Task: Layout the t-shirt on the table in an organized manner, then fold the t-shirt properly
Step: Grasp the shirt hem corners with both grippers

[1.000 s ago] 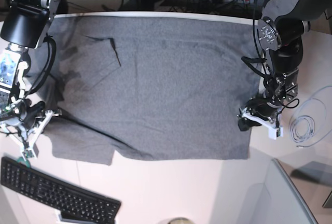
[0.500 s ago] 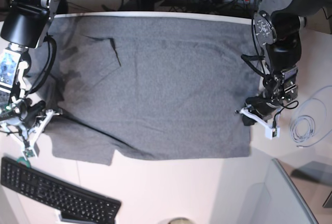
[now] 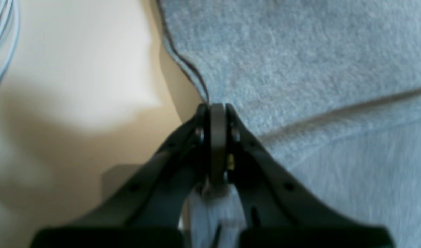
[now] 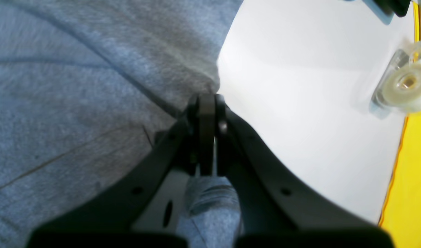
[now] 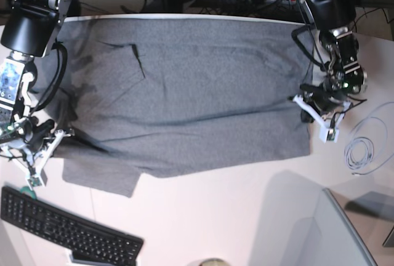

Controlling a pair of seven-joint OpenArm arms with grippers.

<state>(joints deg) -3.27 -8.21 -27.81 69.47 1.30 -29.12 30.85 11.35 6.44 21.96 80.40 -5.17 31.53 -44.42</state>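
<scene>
Claws [image 5: 308,109] [image 5: 54,138] both clamp the t-shirt [image 5: 184,93]; the left has now dragged its hem corner upward.

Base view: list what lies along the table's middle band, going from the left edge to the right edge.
right gripper → t-shirt → left gripper → coiled white cable, lying on the bare table.
</scene>
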